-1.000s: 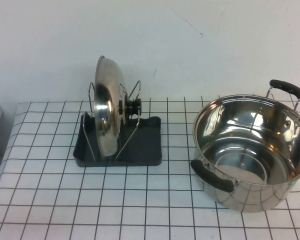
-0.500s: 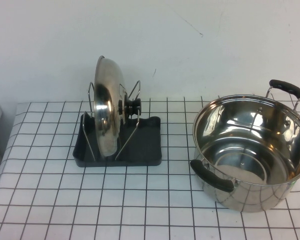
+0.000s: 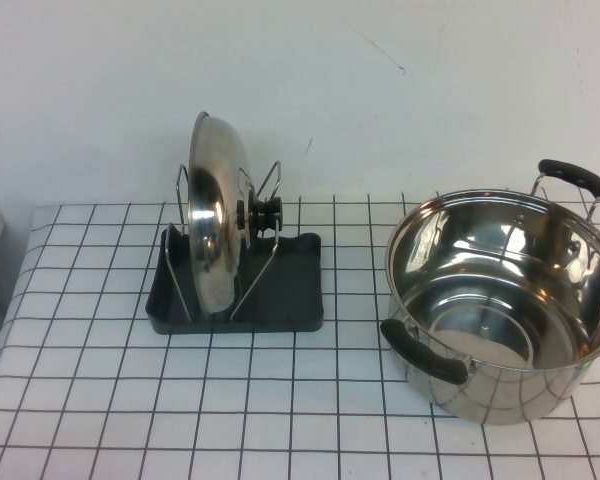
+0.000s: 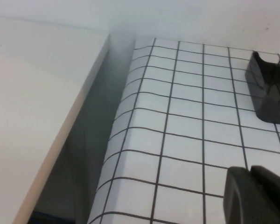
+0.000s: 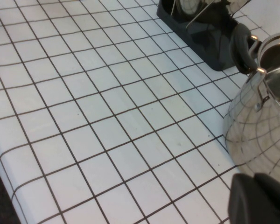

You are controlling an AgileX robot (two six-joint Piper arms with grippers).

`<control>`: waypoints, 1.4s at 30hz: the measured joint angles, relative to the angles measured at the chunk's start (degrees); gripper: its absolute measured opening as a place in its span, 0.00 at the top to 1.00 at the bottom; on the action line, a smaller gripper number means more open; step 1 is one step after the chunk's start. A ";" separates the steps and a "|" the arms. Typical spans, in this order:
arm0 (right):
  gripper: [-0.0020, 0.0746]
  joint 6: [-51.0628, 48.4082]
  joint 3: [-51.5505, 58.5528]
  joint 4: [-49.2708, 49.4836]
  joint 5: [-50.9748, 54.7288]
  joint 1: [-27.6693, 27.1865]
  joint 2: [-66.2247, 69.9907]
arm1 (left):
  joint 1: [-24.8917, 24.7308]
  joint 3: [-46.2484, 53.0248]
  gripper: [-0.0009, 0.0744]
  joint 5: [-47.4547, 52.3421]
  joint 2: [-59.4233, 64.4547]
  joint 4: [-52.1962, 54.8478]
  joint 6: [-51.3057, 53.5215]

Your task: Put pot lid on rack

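The shiny steel pot lid [image 3: 212, 225] stands on edge in the dark grey rack [image 3: 280, 295], held between its wire loops, with its black knob [image 3: 267, 214] facing right. Neither gripper shows in the high view. My left gripper [image 4: 252, 170] is shut and empty, low over the table's left part; a corner of the rack [image 4: 266, 88] lies ahead of it. My right gripper [image 5: 253, 177] is shut and empty above the table's front, close beside the pot; the rack [image 5: 205, 32] is farther off.
The deep steel pot [image 3: 505, 300] with two black handles stands open at the right, and shows in the right wrist view [image 5: 266, 116]. A white box [image 4: 32, 102] stands off the table's left edge. A white wall runs behind the checked tablecloth [image 3: 280, 400].
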 joint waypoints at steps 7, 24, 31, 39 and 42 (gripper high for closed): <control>0.98 0.00 0.00 0.00 0.00 0.00 0.00 | -5.93 0.00 0.99 0.09 0.00 -0.42 2.31; 0.98 0.00 0.00 0.00 0.00 0.00 0.00 | -6.31 0.00 0.99 0.09 0.00 -2.21 5.19; 0.98 0.00 0.00 0.00 0.00 0.00 0.00 | -6.31 0.00 0.99 0.09 0.00 -2.34 5.19; 0.98 0.00 0.00 0.00 0.00 0.00 0.00 | -6.31 0.00 0.99 0.09 0.00 -2.34 5.19; 0.98 0.00 0.00 0.00 0.00 0.00 0.00 | -6.31 0.00 0.99 0.09 0.00 -2.34 5.19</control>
